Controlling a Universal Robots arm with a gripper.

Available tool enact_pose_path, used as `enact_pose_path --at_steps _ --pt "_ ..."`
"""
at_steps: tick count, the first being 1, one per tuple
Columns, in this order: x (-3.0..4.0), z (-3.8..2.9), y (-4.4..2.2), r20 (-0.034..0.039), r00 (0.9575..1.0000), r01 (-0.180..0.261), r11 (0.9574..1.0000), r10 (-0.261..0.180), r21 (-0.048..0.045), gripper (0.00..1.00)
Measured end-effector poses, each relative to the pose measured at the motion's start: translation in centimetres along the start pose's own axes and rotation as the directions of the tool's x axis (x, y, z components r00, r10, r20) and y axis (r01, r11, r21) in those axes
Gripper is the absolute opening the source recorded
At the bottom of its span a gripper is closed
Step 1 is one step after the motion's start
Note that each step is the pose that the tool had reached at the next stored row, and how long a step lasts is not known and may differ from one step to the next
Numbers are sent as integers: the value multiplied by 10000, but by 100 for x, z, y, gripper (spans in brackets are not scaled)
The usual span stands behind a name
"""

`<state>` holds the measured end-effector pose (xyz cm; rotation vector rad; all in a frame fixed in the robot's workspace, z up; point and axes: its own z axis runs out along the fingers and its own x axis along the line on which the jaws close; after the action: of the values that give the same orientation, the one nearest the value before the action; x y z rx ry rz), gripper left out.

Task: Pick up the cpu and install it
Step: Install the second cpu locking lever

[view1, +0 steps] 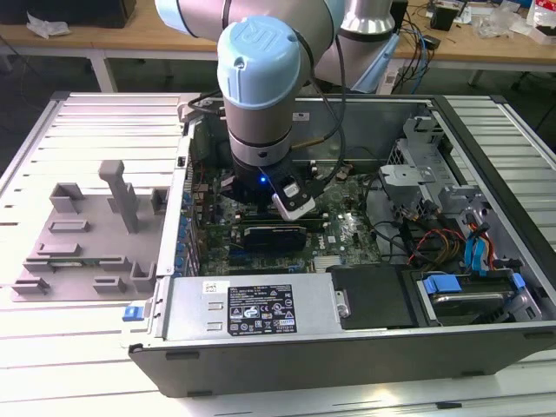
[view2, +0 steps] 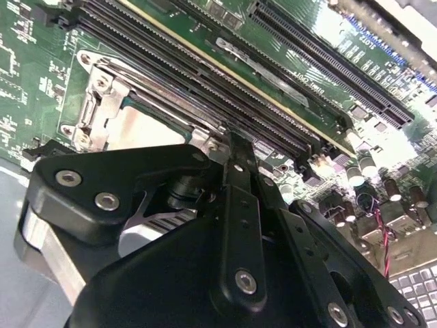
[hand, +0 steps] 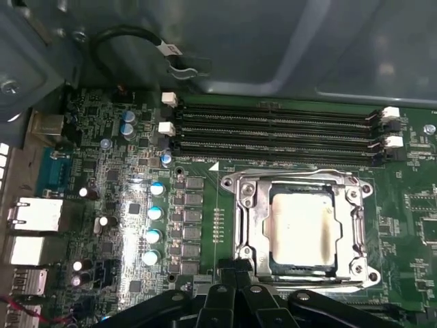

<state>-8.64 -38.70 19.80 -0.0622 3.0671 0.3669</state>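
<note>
You see even, bright room light across the exterior view, glare whitening the chip's metal top (hand: 302,229) and washing out its socket frame (hand: 298,229) in the first wrist view, and the gripper (view2: 229,147) looming dark and soft-edged in the second wrist view.

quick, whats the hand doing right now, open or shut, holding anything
Hand: shut, fingers pressed together with nothing between them, hanging just beside the cpu, which already sits in the socket frame on the motherboard.
</note>
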Motion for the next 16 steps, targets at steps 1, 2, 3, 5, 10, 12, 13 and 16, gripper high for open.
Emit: enact_pose_path --at_steps 1,2,3,5,10,12,13,16 --pt "11 9 -2 2 10000 -1 10000 1 -20 11" --pt "18 11 -2 4 10000 -1 10000 1 -26 11" --pt "18 11 -2 3 10000 1 10000 -1 -27 11" --pt "18 -10 3 5 10000 1 10000 -1 -14 11" --pt "0 -319 79 -1 10000 5 10000 -5 76 11" --pt "-1 -332 88 1 10000 3 10000 -3 85 11" --pt "-1 -330 99 1 10000 1 10000 -2 90 11" --pt "-4 -317 152 3 10000 -19 9999 19 136 11"
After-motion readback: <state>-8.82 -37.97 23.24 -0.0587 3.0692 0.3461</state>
